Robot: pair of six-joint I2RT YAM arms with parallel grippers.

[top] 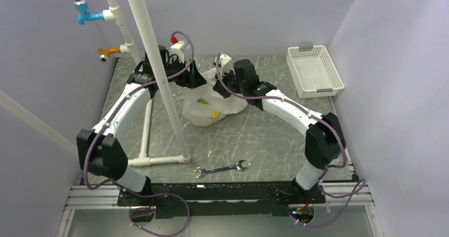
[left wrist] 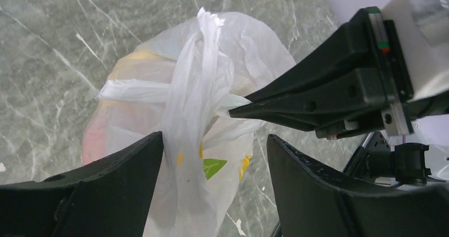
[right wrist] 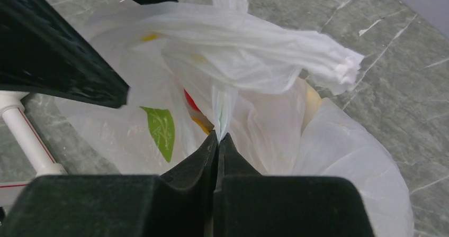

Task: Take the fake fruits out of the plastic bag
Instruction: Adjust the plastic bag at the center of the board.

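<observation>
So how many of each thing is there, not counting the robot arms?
plastic bag: 1
spanner: 1
white basket: 1
white pipe frame: 1
taps: 2, the blue tap and the orange tap
Total: 6
The fruits are inside the bag, so they cannot be counted.

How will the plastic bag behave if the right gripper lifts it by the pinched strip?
The plastic bag is thin and creased, so it will likely sag, not keep shape. Coloured shapes show through, so its bottom probably hangs heavy and swings. The right gripper pinches only a narrow fold, which might slip.
</observation>
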